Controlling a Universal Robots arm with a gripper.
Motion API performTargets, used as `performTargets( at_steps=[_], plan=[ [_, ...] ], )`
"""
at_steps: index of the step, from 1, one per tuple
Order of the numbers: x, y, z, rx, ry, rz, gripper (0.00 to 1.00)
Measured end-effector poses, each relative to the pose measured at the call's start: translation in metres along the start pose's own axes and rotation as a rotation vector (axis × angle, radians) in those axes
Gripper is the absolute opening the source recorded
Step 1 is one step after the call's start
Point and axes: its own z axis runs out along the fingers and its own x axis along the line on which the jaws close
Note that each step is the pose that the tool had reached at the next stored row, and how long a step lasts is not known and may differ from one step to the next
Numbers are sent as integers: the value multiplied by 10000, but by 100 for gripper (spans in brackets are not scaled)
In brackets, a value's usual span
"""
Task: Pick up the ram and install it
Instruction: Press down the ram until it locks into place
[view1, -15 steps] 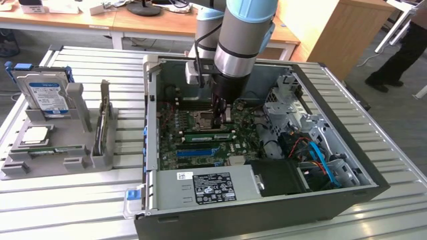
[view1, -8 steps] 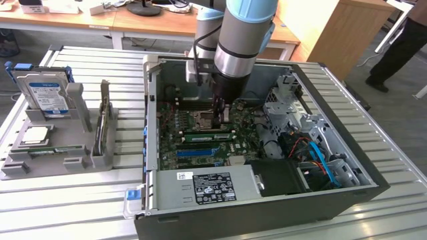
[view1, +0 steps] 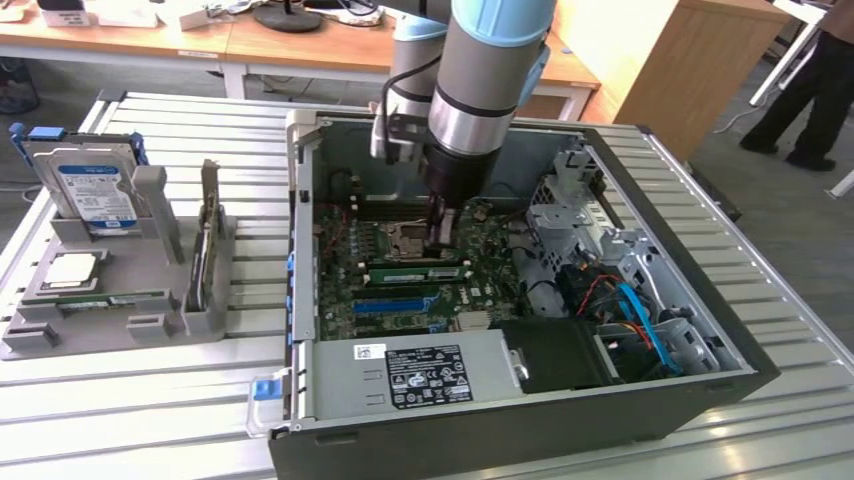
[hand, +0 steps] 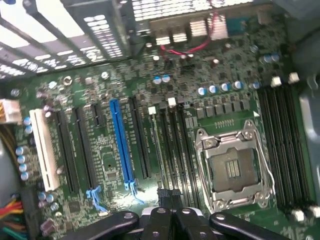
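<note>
The pincer (view1: 446, 243) is seen lowered into the open case (view1: 694, 300), close over the motherboard (view1: 487, 250). In the wrist view the pincer (hand: 172, 220) is shown with its fingers (hand: 159, 222) pressed together, no gap being left between them. Nothing can be made out clamped between them.

The ram (view1: 418, 272) (a green stick with a pale sticker) is found just below the pincer's tip, standing on edge in a slot of the motherboard. Whether the tip touches its upper edge cannot be told.

Right beside the pincer, on the far side from the ram, the empty socket (view1: 400, 237) is seen, its metal frame (hand: 232, 170) lying just beside the fingertips in the wrist view. Beyond the ram, farther from the pincer, a blue slot (view1: 394, 300) is set, and a blue slot (hand: 121, 142) is likewise seen in the wrist view.

Well apart from the pincer, outside the case on the exterior view's left, a grey stand (view1: 120, 310) is placed on the slatted table (view1: 134, 420). A drive (view1: 94, 190) is held upright in it and a square chip (view1: 74, 270) lies flat on it.
</note>
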Motion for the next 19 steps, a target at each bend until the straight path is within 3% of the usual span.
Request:
performTargets(
  at_steps=[19],
  plan=[
    [0,0,5,94,-20,3459,11]
  ],
)
